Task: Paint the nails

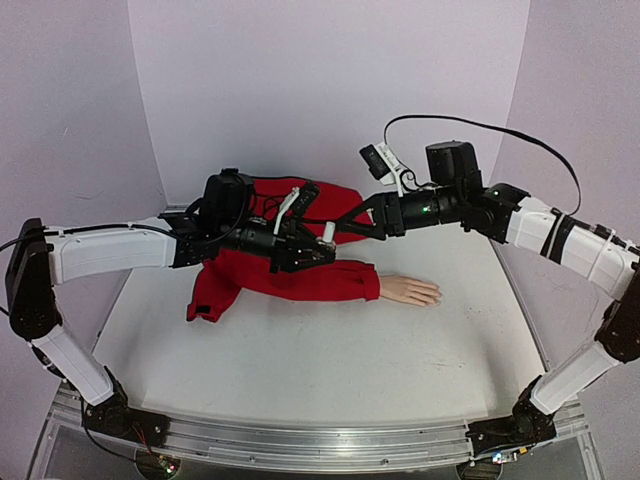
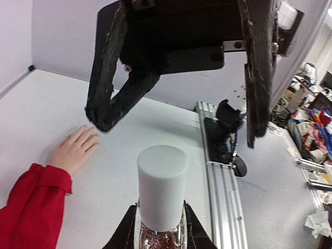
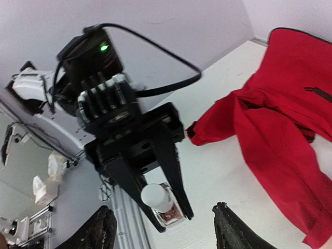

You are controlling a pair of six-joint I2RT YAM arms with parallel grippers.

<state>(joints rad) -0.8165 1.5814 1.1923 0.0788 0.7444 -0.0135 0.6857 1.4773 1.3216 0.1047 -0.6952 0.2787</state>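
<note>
A pale mannequin hand (image 1: pixel 410 290) lies palm down on the white table, in a red sleeve (image 1: pixel 320 278). It also shows in the left wrist view (image 2: pixel 74 149). Its nails are too small to make out. My left gripper (image 1: pixel 324 244) is shut on a small bottle (image 2: pixel 161 238) of glittery red polish with a white cap (image 2: pixel 162 185), held upright above the sleeve. My right gripper (image 1: pixel 347 224) is open, its fingers (image 2: pixel 105 98) spread either side of the cap, just above it and not touching. In the right wrist view the bottle (image 3: pixel 167 206) sits between my open right gripper (image 3: pixel 166 233).
The red jacket (image 1: pixel 300 205) lies spread at the back of the table and shows in the right wrist view (image 3: pixel 282 129). An aluminium rail (image 1: pixel 300 440) runs along the near edge. Purple walls close in the back and both sides.
</note>
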